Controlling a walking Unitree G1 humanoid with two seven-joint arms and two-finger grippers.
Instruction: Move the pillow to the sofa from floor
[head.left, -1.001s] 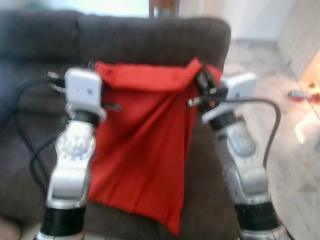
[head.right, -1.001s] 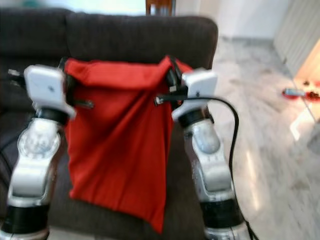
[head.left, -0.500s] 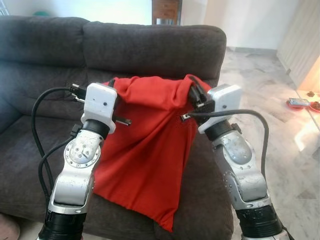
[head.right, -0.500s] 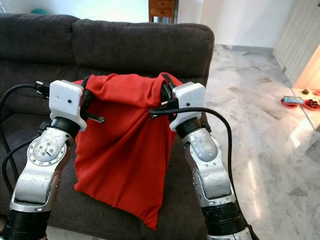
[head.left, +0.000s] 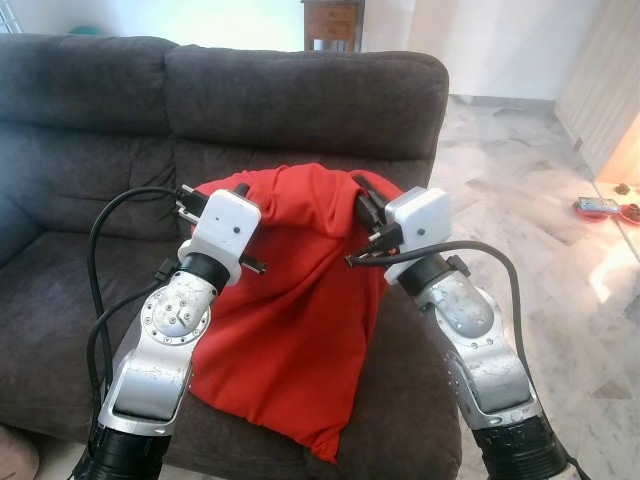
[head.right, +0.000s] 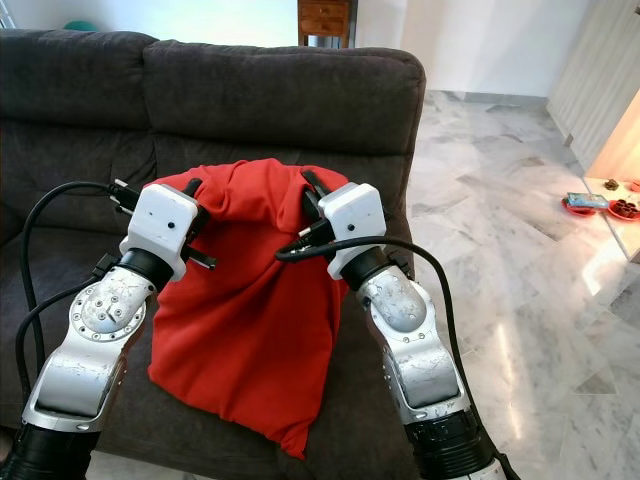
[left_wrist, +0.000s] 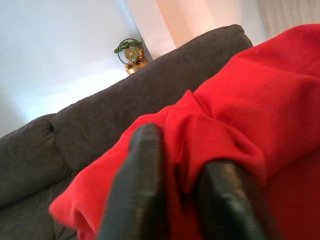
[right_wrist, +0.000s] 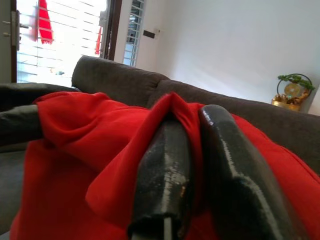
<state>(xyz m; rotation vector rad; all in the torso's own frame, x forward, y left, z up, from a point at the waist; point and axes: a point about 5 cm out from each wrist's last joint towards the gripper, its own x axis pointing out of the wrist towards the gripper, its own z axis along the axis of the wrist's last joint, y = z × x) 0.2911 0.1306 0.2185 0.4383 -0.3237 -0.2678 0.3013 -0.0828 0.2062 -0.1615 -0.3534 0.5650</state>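
A dark grey sofa (head.left: 90, 100) fills the left and centre of the head camera's view, its seat and backrest running across to the open right end. In front of it the left gripper (left_wrist: 185, 200) pinches a fold of the red pillow (head.left: 290, 330) at its upper left corner, the cloth caught between the two black fingers (left_wrist: 137, 185), which stand pressed together. The pillow hangs limp like a sack from its top edge, its lower corner drooping over the front of the seat cushion; whether its underside already bears on the cushion cannot be told.

Compared with half a second ago, the two wrists are closer together and lower, and the top edge, then stretched nearly straight between them, now bunches into a hump in the middle. A second ago the pillow hung higher against the backrest. The slack suggests the robot is lowering the pillow onto the seat, so the task looks close to done, with only the set-down and release left.

To the right, the right gripper (right_wrist: 200, 165) clamps the other top corner the same way, its fingers (right_wrist: 162, 170) closed on a ridge of red cloth. Beyond the sofa's end lies pale marble floor (head.left: 560, 230), with a small red dish (head.left: 597, 206) near the far right edge.
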